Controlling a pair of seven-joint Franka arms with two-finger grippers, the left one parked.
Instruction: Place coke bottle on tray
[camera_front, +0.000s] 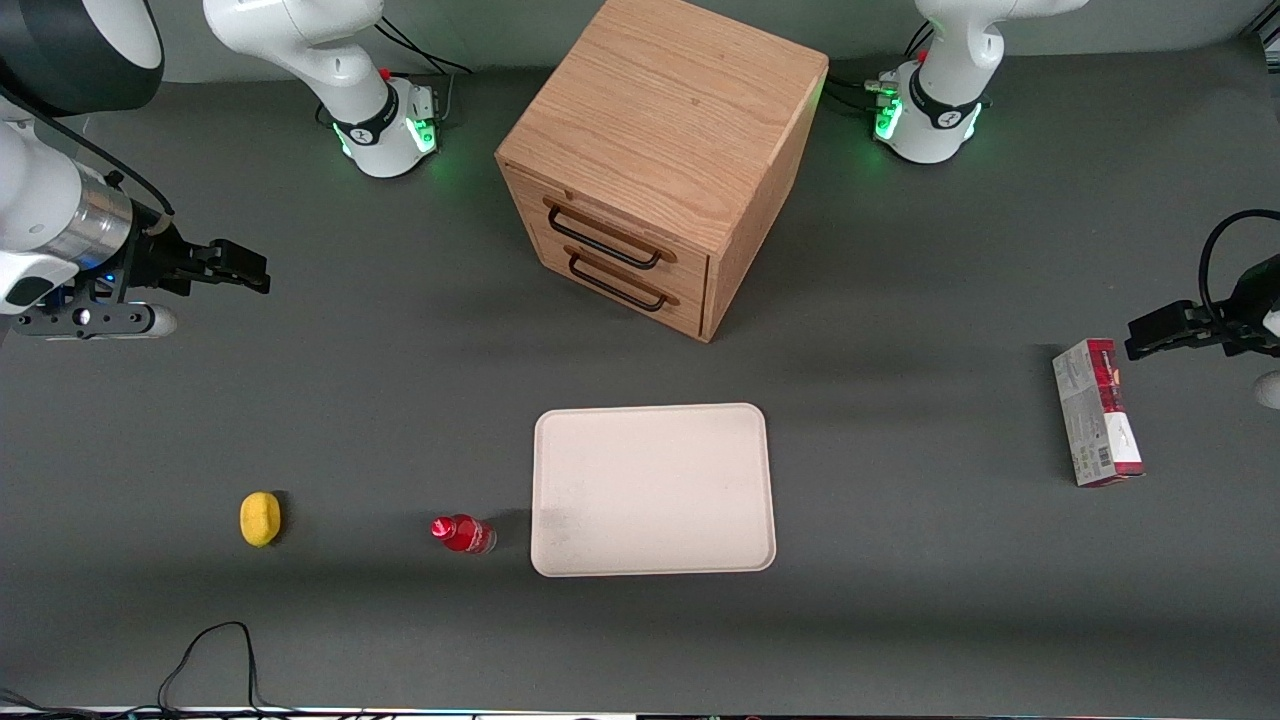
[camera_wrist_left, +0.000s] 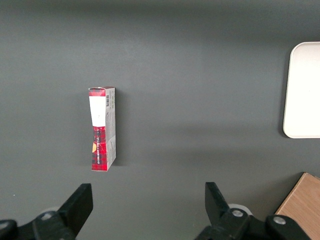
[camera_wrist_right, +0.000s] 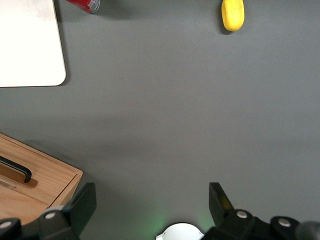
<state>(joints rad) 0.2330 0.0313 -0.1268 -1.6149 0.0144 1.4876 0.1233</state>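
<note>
The coke bottle (camera_front: 463, 534) is standing upright on the table, I think, just beside the tray (camera_front: 653, 489) and between it and the yellow lemon thing (camera_front: 260, 519). My gripper (camera_front: 232, 266) hangs over bare table at the working arm's end, fingers spread wide, holding nothing, well apart from the bottle.

On the desk (camera_front: 900, 620) the coke bottle (camera_front: 463, 534) stands just beside the tray (camera_front: 653, 489), between it and the lemon (camera_front: 260, 519), the two-drawer cabinet (camera_front: 655, 160) farther from the front camera, the carton (camera_front: 1096, 412) toward the parked arm's end, the tool (camera_front: 240, 268) well apart, jaws spread.
</note>
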